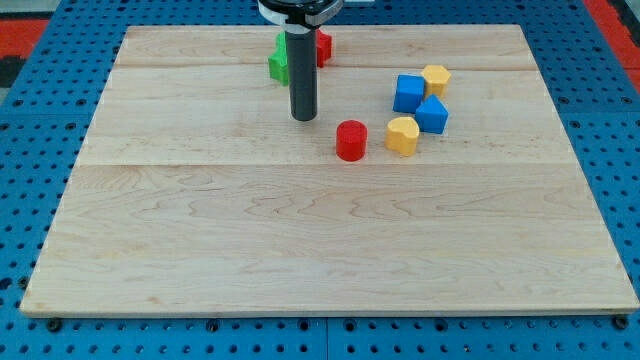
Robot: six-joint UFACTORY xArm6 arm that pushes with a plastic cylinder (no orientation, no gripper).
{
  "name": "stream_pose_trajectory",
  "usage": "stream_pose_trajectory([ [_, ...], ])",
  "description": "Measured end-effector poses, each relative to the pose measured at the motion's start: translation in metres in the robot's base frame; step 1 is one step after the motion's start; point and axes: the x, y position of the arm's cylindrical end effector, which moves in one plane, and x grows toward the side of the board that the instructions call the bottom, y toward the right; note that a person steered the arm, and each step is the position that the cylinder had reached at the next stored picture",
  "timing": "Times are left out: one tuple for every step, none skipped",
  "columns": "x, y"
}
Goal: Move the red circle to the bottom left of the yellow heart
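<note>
The red circle [351, 140] is a short red cylinder standing on the wooden board [320, 240], just left of the yellow heart [402, 135]. The two stand close side by side, with a narrow gap between them. My tip [304, 117] is the lower end of the dark rod, resting on the board up and to the left of the red circle, a short way apart from it. The rod's upper part covers part of a green block behind it.
A green block [278, 64] and a second red block [323, 46] sit by the rod near the view's top. Two blue blocks [409, 93] [432, 114] and a yellow block [436, 78] cluster above the yellow heart.
</note>
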Motion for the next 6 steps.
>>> stream_pose_trajectory([
  [0.001, 0.012],
  [0.003, 0.022],
  [0.029, 0.026],
  [0.050, 0.050],
  [0.074, 0.013],
  [0.128, 0.004],
])
